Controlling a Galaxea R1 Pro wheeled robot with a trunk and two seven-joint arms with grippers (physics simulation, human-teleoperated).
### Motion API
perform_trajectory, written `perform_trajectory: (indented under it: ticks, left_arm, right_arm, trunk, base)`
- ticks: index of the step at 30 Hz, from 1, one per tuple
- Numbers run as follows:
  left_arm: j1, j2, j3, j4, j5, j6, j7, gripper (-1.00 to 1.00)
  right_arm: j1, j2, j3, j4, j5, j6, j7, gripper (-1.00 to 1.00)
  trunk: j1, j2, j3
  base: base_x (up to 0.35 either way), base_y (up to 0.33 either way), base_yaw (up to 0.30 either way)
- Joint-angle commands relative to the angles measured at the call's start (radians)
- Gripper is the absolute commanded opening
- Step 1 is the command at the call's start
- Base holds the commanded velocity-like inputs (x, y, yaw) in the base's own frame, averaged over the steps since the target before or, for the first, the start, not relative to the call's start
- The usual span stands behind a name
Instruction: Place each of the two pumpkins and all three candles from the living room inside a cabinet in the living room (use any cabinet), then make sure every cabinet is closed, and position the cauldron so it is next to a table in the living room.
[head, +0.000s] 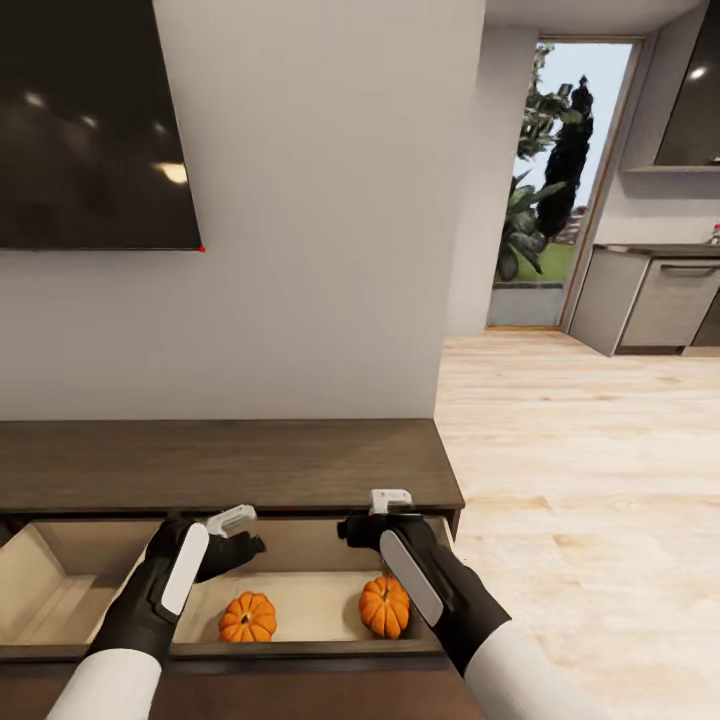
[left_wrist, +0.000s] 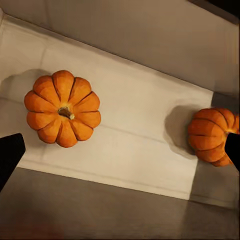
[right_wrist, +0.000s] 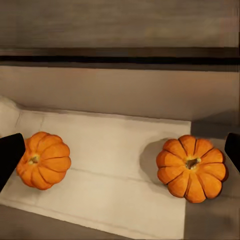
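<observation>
Two pumpkins already sit in the open drawer (head: 60, 585) of the cabinet (head: 220, 460), low in the head view: one pumpkin (head: 248, 617) just left of centre, the other pumpkin (head: 385, 606) a little to its right, well apart on the pale drawer floor. Both stand upright with stems up, as the wrist views confirm.

Left gripper (head: 232, 528) hovers above the drawer over the left-hand pumpkin; right gripper (head: 385, 512) hangs near the drawer's back edge above the other. Each wrist view shows its dark fingertips far apart at the picture's edges with nothing between them, so both sets of fingers are spread and empty.

With the pumpkins stowed, the job in hand looks like clearing out and fetching the candles, none of which I can see here. To do it well, lift both arms straight up until the fingers clear the drawer walls and the cabinet top before backing away, so neither pumpkin gets knocked. Leaving the drawer open for the candles saves a reopening; close it firmly afterwards.
</observation>
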Motion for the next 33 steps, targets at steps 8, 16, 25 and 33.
perform_trajectory:
  ticks: [8,16,25,33]
  left_arm:
    - [0.001,0.004,0.003,-0.015,0.028,0.026,-0.001,1.00]
    - [0.001,0.006,0.004,-0.015,0.030,0.026,0.000,1.00]
    - [0.001,0.008,0.004,-0.015,0.030,0.026,0.000,1.00]
    - [0.001,0.008,0.004,-0.015,0.030,0.026,-0.001,1.00]
  right_arm:
    - [0.003,0.000,0.000,-0.109,0.000,0.044,-0.001,1.00]
    - [0.003,0.000,-0.017,-0.107,-0.001,0.046,0.000,1.00]
    - [0.003,0.000,-0.022,-0.103,-0.001,0.046,0.001,1.00]
    - [0.003,0.000,-0.021,-0.103,-0.001,0.046,0.001,1.00]
  trunk:
    - [-0.031,0.056,0.025]
    - [-0.061,0.112,0.050]
    - [-0.096,0.175,0.078]
    - [-0.127,0.231,0.103]
  base:
    - [-0.021,0.000,0.000]
    - [-0.108,0.000,0.000]
    - [-0.003,0.000,0.000]
    - [-0.001,0.000,0.000]
